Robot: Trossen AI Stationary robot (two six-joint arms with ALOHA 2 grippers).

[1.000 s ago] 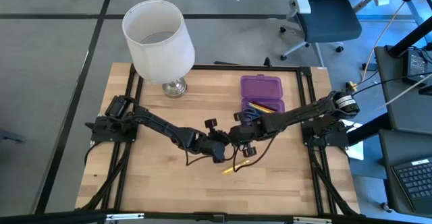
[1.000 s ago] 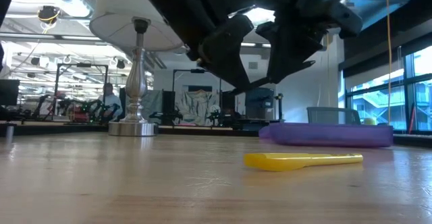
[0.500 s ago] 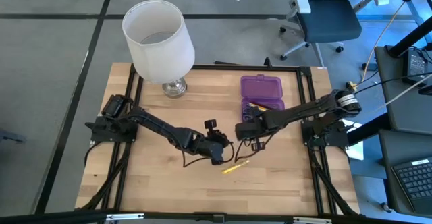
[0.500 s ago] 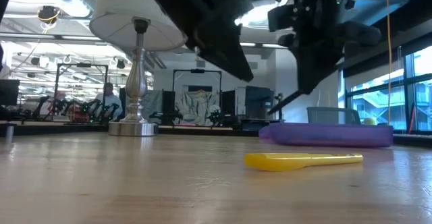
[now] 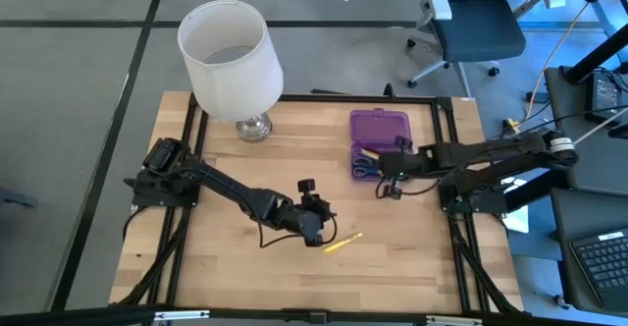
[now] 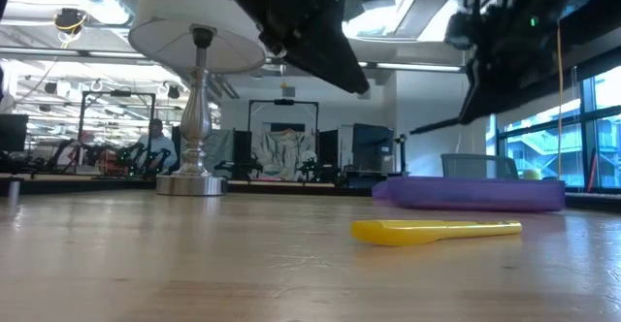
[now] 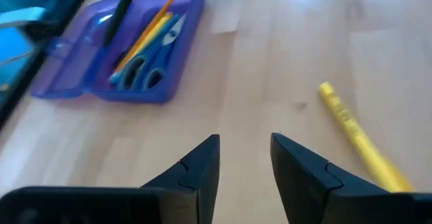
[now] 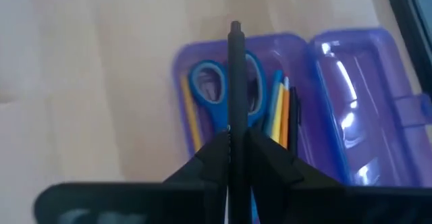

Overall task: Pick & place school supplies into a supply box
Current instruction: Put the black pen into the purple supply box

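Right pincer point(image 8: 237, 158) carried black pen point(image 8: 235, 82) over supply box point(image 8: 351, 109).

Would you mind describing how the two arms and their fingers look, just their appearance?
Both arms are dark, nearly black, built of slim jointed links with bulkier rounded housings at the joints. A thin black cable loops loose beside the left gripper, and another hangs by the right gripper. The fingers are matte black wedges that taper to blunt tips. No markings are legible.
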